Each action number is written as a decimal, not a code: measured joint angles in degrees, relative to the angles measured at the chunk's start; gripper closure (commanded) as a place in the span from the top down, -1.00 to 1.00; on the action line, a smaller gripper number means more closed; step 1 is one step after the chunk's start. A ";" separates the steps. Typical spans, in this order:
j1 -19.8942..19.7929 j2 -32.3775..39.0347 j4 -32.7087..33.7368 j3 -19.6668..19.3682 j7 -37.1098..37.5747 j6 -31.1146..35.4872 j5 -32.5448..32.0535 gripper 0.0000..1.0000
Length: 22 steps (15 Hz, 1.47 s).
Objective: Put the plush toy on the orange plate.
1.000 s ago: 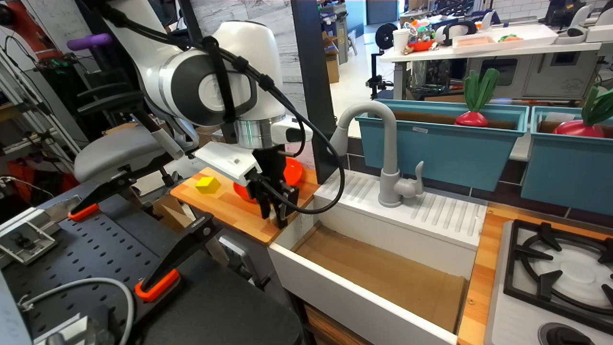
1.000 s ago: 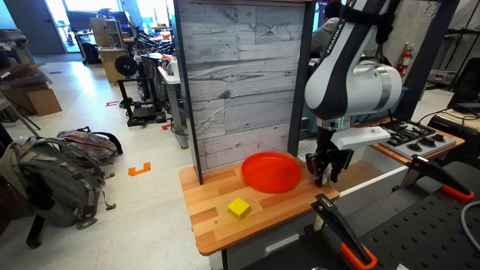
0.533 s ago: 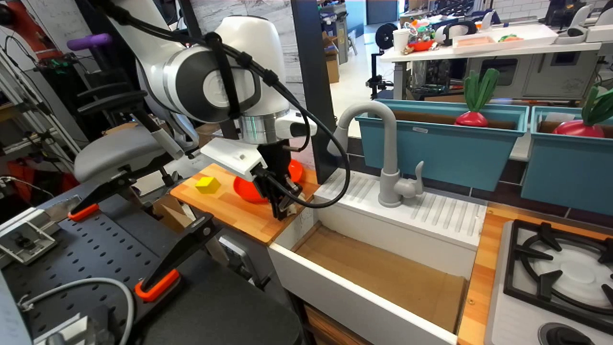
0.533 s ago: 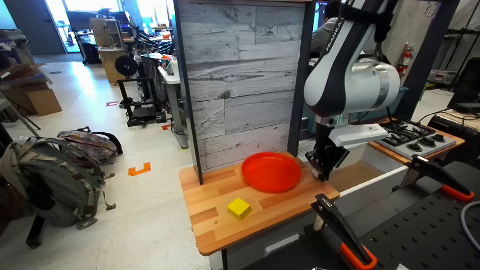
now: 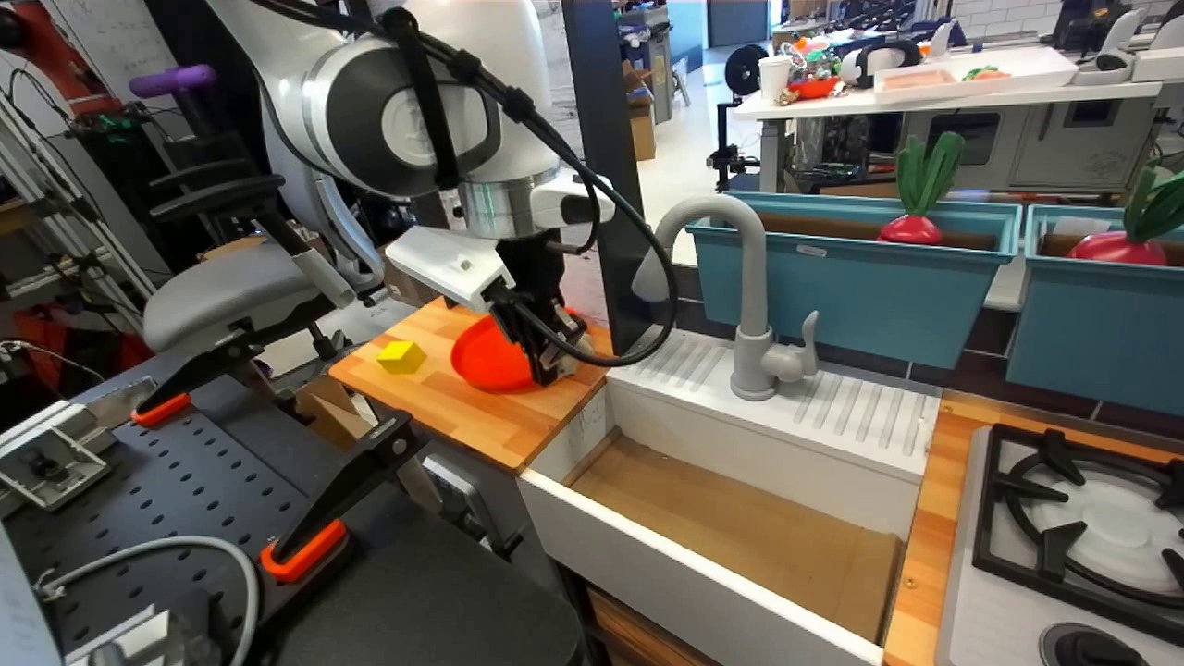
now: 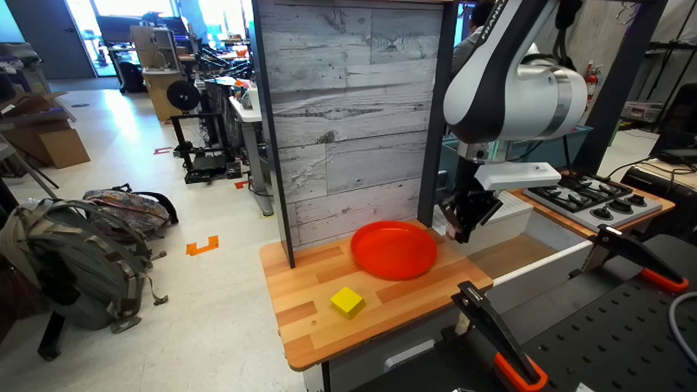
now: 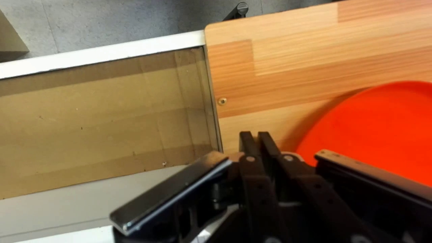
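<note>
Gripper (image 7: 255, 136) looks squeezed nearly together in the wrist view, just a sliver between the tips, and I'd say it has the plush toy (image 5: 582, 348) pinched: pale bits poke out on both sides behind the dark fingers (image 7: 249, 145). A soft lump squashes down a lot, so a tight pinch makes sense. Most of the toy is hidden, so can't tell how centred the hold is. It hangs at the tips, seemingly off the wooden board (image 6: 305, 272), roughly between the sink (image 5: 666, 587) and the orange plate (image 6: 393, 250), near the plate's edge but not over the middle afaict. Probably held up like that so it clears the rim on the way in. What's left, I reckon, is a sideways shift and a let-go over the centre; release too soon and it could catch the rim. The plate lies flat on that board, which should give it a steady seat. Yellow block (image 6: 347, 302) sits there too, not touching the plate, on the side away from the gripper, so I doubt it gets in the way. Behind the plate stands the grey plank panel (image 6: 354, 120), maybe a backstop. Farther off, the faucet (image 5: 754, 296) and teal planters (image 5: 851, 296) sit past the sink, away from the likely path.
</note>
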 measured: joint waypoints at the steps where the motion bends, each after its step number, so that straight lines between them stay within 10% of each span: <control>1: -0.42 -1.29 -0.91 0.71 -0.01 0.00 0.23 -0.96; 17: 5.25 0.55 0.70 3.70 0.05 0.05 0.11 -0.96; 18: 5.87 1.38 1.65 3.36 0.09 0.05 -0.14 -0.36; 22: 7.51 3.79 4.59 2.20 0.47 0.03 -0.41 0.06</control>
